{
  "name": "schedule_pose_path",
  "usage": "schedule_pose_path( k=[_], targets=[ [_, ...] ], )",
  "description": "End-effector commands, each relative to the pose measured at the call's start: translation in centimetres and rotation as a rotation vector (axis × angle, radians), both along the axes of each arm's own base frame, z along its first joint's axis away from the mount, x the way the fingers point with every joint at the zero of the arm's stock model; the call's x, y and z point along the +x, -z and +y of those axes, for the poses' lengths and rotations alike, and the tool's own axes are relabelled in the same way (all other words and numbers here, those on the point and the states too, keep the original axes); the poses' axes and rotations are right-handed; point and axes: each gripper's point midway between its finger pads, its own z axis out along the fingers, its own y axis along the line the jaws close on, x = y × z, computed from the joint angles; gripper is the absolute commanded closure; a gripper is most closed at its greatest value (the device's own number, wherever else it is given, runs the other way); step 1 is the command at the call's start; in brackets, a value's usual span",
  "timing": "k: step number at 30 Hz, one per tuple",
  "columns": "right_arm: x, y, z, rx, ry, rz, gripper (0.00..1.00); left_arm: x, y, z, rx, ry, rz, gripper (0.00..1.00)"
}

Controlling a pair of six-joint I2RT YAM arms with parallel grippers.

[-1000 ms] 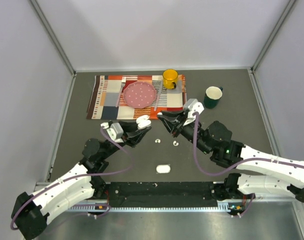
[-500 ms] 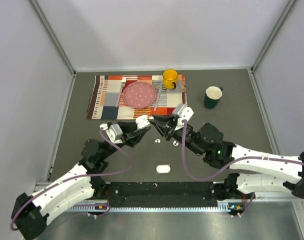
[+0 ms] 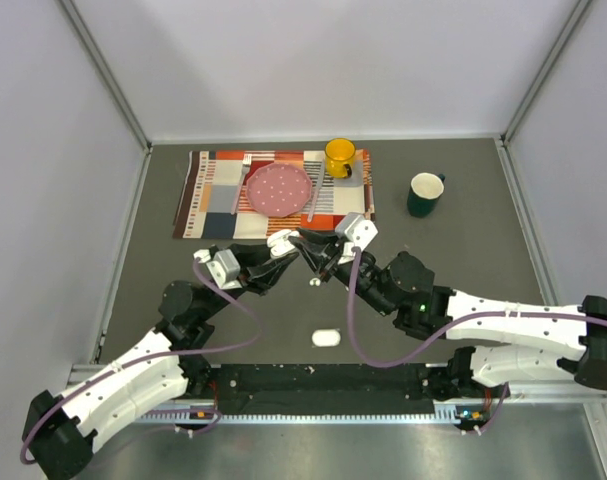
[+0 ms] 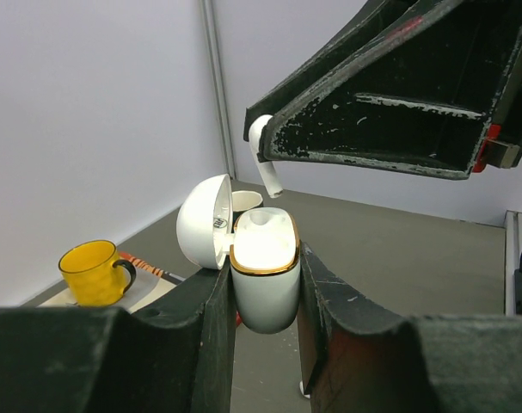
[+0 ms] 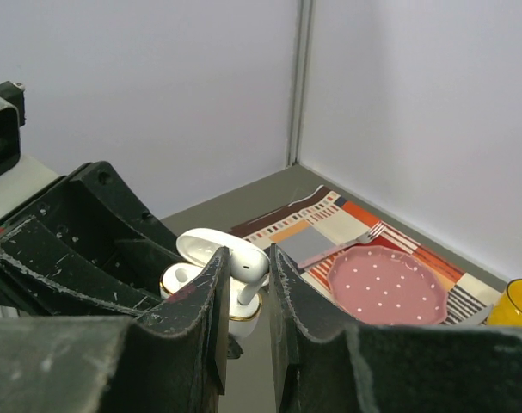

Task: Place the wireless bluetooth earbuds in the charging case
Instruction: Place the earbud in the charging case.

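- Left pincer point(image 4: 265, 288): pinching the charging case point(image 4: 262, 262) by its lower body, one finger on each flank. You hold the case upright and off the table point(image 3: 463, 260). Its lid point(image 4: 202, 222) is swung open to the left in the left wrist view, and a gold rim rings the mouth.
- Right pincer point(image 5: 246, 274): pressed onto one earbud point(image 5: 248, 265), head between the fingertips and stem pointing down.
- Left wrist view: the earbud hangs just above the open mouth of the case and is not seated. Its head is half hidden behind your right finger.
- Case interior: pale and glary. You cannot tell whether a bud already sits in a well.
- Right wrist view: your own fingers cover most of the case body, leaving only the lid and part of the rim in view.
- Top view: both pincers meet just in front of the striped placemat point(image 3: 208, 195). The held earbud is too small to make out.
- Table: one loose earbud point(image 3: 315, 283) lies below the pincers. A second case point(image 3: 326, 338), closed, lies nearer the arm bases. Any other buds are hidden or too small to find.
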Motion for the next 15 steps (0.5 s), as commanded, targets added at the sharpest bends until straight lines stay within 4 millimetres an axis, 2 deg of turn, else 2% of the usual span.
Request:
schedule_pose_path(
  k=[1, 15],
  targets=[
    [-0.1, -2.0, -0.3, 0.071, 0.028, -0.029, 1.00, -0.4, -1.1, 0.3, -0.022, -0.003, -0.045, 1.00],
    [0.1, 0.1, 0.8, 0.013, 0.021, -0.023, 1.00, -0.4, -1.7, 0.6, -0.049, -0.011, -0.046, 1.00]
  ],
)
